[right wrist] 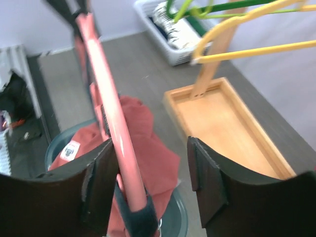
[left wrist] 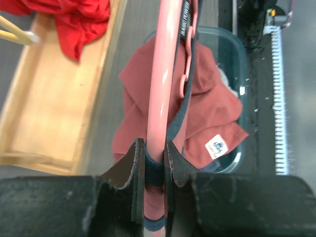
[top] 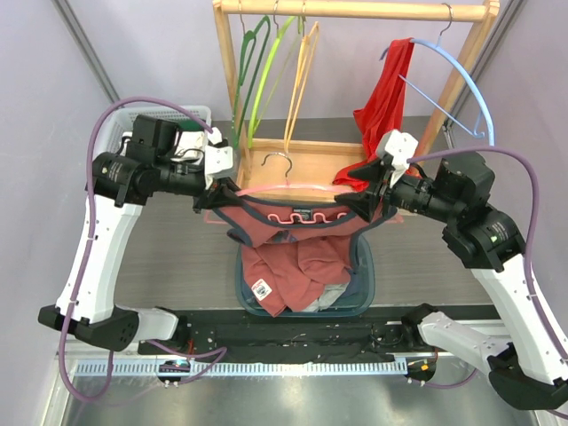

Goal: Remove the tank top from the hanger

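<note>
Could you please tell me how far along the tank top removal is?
Done: the pink hanger is off the wooden rack, held above the bin. In hand: the left gripper clamps one end; the right gripper is open around the other. Left: the tank top hangs on the hanger, a navy strap around it, so it has yet to slide off.

Overhead from behind, close wrist views share hanger (left wrist: 160, 74)

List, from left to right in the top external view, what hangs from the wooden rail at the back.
dark green hanger → lime green hanger → yellow hanger → red garment, draped over the left end of a light blue hanger
</note>
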Robot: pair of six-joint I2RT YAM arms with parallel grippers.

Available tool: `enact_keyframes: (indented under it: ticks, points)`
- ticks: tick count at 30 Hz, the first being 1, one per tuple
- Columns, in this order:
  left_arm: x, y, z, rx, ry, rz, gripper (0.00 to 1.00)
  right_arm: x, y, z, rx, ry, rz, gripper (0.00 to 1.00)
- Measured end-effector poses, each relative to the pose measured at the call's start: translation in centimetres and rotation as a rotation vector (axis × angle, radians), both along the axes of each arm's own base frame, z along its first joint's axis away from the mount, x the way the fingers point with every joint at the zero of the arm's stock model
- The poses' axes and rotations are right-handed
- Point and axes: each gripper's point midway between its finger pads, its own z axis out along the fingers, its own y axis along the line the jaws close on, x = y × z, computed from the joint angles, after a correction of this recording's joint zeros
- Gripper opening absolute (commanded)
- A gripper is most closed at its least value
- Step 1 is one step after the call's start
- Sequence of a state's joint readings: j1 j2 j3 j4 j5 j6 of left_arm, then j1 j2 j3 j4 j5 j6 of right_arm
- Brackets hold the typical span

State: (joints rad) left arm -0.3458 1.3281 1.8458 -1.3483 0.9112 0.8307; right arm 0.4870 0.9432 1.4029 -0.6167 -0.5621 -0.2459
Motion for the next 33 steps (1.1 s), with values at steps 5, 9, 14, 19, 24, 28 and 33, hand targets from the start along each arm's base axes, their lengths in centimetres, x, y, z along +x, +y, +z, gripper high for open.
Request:
enact_keyframes:
  ticks: [5, 9, 14, 19, 24, 28, 33]
  points:
    - [-0.7, 0.0, -1.2, -0.004, 0.141, 0.058, 0.00, 2.7, -1.6, 1.6, 0.058, -0.025, -0.191, 0.71]
    - [-0.6, 0.0, -1.1, -0.010, 0.190, 0.104, 0.00, 4.1, -3.4, 2.0, 0.089, -0.008, -0.339, 0.74]
    - [-0.4, 0.3, -1.3, 0.005, 0.198, 0.131, 0.00, 2.2, -6.4, 3.8, 0.184, -0.049, -0.453, 0.74]
    - [-0.6, 0.7, -2.0, 0.043, 0.207, 0.148, 0.00, -1.7, -9.1, 6.0, 0.335, -0.115, -0.485, 0.74]
    - [-0.3, 1.1, -2.3, 0.066, 0.191, 0.163, 0.00, -3.5, -10.5, 5.8, 0.408, -0.118, -0.512, 0.74]
    - [-0.2, 1.2, -2.4, 0.070, 0.190, 0.168, 0.00, -2.4, -10.9, 3.5, 0.384, -0.062, -0.574, 0.74]
    - [-0.2, 1.3, -2.4, 0.072, 0.207, 0.188, 0.00, -2.1, -11.0, 2.3, 0.371, -0.015, -0.597, 0.76]
